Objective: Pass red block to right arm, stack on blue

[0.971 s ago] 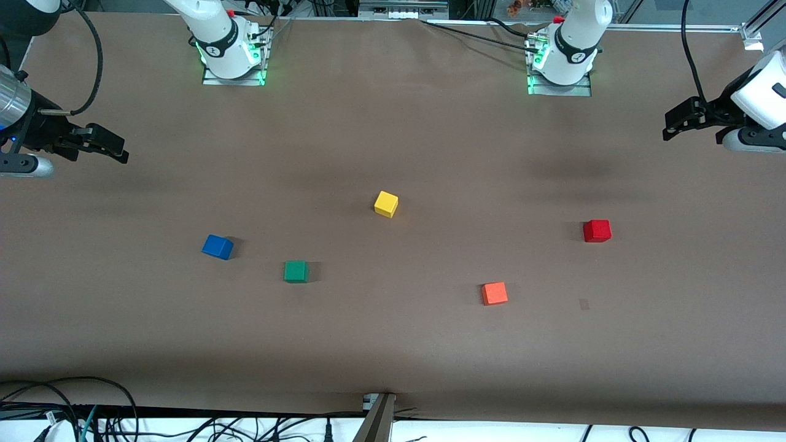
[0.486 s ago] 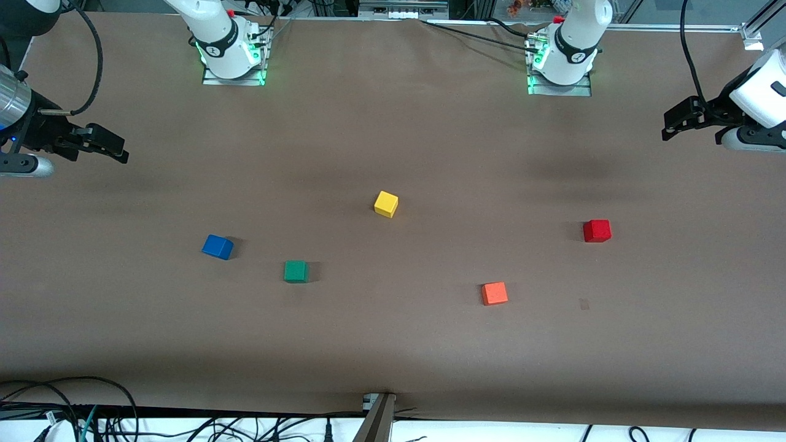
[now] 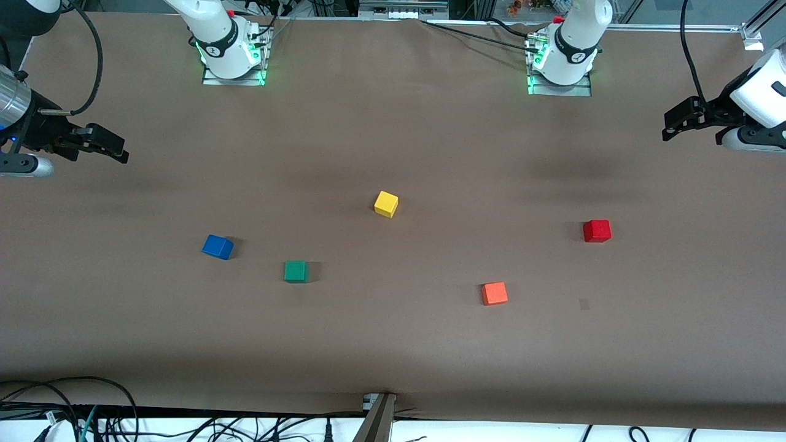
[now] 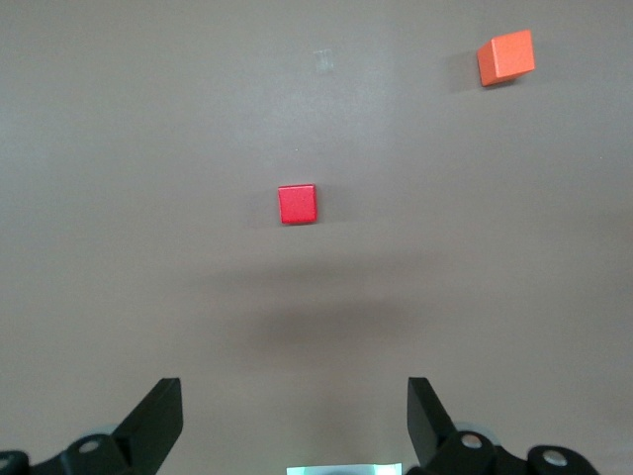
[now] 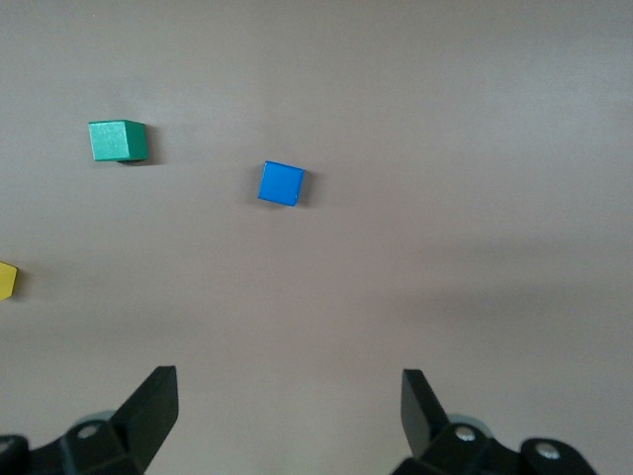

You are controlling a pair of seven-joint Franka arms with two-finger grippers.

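The red block (image 3: 597, 231) sits on the brown table toward the left arm's end; it also shows in the left wrist view (image 4: 297, 204). The blue cube (image 3: 217, 247) sits toward the right arm's end and shows in the right wrist view (image 5: 281, 184). My left gripper (image 3: 670, 126) hangs open and empty up in the air at its end of the table, its fingers wide apart in the left wrist view (image 4: 295, 408). My right gripper (image 3: 118, 150), on the silver-banded wrist, hangs open and empty over its own end (image 5: 287, 398).
A yellow cube (image 3: 386, 204) lies mid-table. A green cube (image 3: 296, 271) lies beside the blue one, nearer the front camera. An orange cube (image 3: 494, 293) lies nearer the front camera than the red block. Cables run along the table's front edge.
My left gripper has not moved. The cubes and the right arm have not moved.
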